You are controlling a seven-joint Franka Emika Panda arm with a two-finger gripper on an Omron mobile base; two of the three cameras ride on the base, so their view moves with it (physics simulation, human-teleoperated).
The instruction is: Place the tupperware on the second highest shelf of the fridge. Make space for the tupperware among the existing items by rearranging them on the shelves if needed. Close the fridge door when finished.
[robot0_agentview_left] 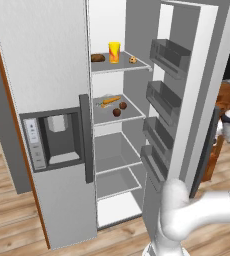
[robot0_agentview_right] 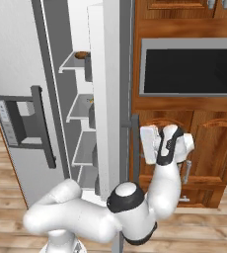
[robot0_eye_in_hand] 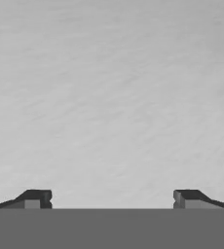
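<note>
The fridge [robot0_agentview_left: 47, 60] stands with its right fridge door [robot0_agentview_left: 202, 75] swung open. The tupperware [robot0_agentview_left: 108, 101], with orange carrots showing through it, lies at the back left of the second highest shelf [robot0_agentview_left: 132, 116]. Two dark-brown balls [robot0_agentview_left: 119, 109] sit beside it on the same shelf. On the top shelf stand a yellow cup [robot0_agentview_left: 114, 52], a cookie [robot0_agentview_left: 132, 59] and a brown lump [robot0_agentview_left: 98, 58]. My gripper [robot0_agentview_right: 141, 144] is behind the open door, at its outer face near the dark bar handle [robot0_agentview_right: 135, 148]. In the hand view the gripper [robot0_eye_in_hand: 112, 198] is open, with plain silver panel close in front and nothing between the fingers.
The left fridge door with the dispenser recess [robot0_agentview_left: 57, 137] is closed. Several bins [robot0_agentview_left: 169, 55] line the inside of the open door. Wooden cabinets [robot0_agentview_right: 204, 148] and a dark oven window [robot0_agentview_right: 189, 66] stand right behind my hand. Two more shelves [robot0_agentview_left: 117, 160] sit lower in the fridge.
</note>
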